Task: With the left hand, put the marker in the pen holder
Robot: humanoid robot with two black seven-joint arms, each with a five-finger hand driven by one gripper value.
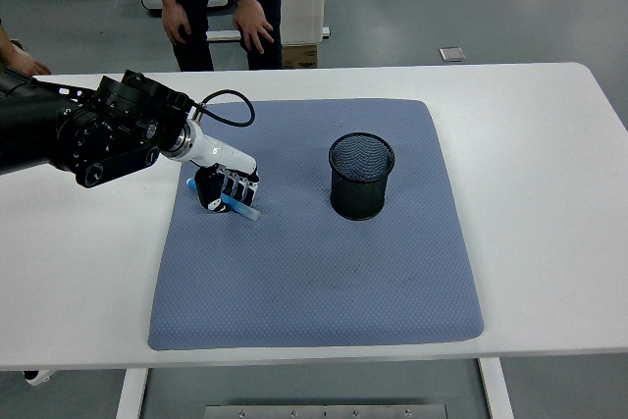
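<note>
table (549, 144): white, filling the frame
mat (314, 262): blue, lying centre
left arm (88, 130): reaching in from left edge
pen holder (361, 176): black mesh, standing upright centre-right on mat
left hand (224, 188): fingers curling around marker
marker (235, 205): blue, upper-left of mat
writing: none readable

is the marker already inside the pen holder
No, the marker lies low over the blue mat in the left robot hand, well left of the pen holder.

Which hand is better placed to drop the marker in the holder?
Left. The left hand is curled around the blue marker on the mat, and the holder stands upright to its right. No right arm is in view.
</note>
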